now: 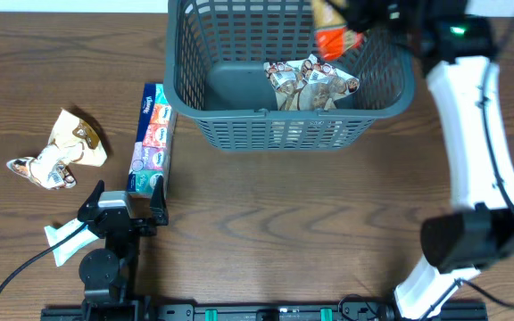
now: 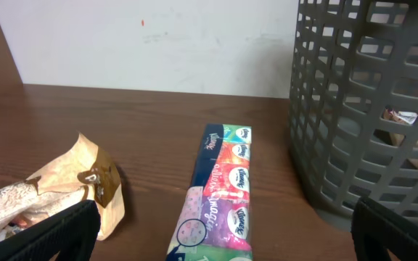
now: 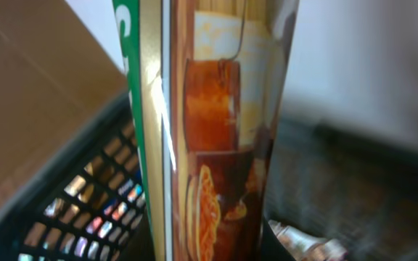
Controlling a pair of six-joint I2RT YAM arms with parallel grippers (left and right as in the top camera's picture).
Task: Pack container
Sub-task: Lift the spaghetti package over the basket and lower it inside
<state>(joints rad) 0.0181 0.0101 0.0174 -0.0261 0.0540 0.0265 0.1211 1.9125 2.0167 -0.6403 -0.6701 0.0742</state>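
The right gripper point(image 1: 351, 20) is clenched on an orange packet point(image 1: 333, 37), hanging it upright over the far right corner of the container point(image 1: 275, 132), presumably so that it drops clear of the rim rather than catching on it. Its fingers are largely lost at the frame edge overhead and hidden behind the packet in the wrist view, so I cannot tell exactly where they pinch it. The container stands at the far middle of the table point(image 1: 284, 214), with printed snack packets point(image 1: 310, 82) lying on its base toward the right. The left gripper point(image 1: 125, 198) sits low at the near left, jaws spread wide and empty. It faces a tissue pack point(image 1: 152, 134) that lies lengthwise just beside the container's left wall, and crumpled packets point(image 1: 78, 138) lie further left. Judging by these, packing is only partway done.
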